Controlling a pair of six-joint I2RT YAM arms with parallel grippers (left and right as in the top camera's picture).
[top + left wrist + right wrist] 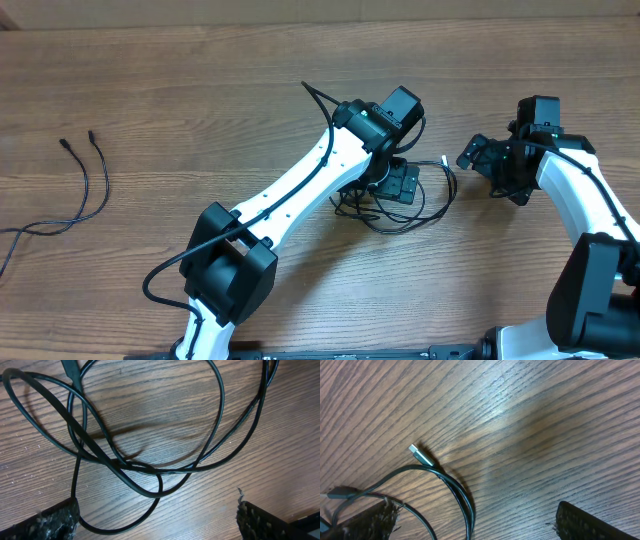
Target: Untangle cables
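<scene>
A bunch of thin black cables lies in overlapping loops at the table's middle. My left gripper hangs directly over them. In the left wrist view the crossed cables fill the frame. One loop curves between the wide-apart fingers of the open left gripper, touching neither. My right gripper stands open just right of the bunch. In its wrist view a silver-tipped plug points up-left. Two cable strands run down between the right gripper's spread fingers.
Another thin black cable with two small plug ends lies apart at the far left of the wooden table. Thicker black wires run along the left arm and down to its base at the front edge.
</scene>
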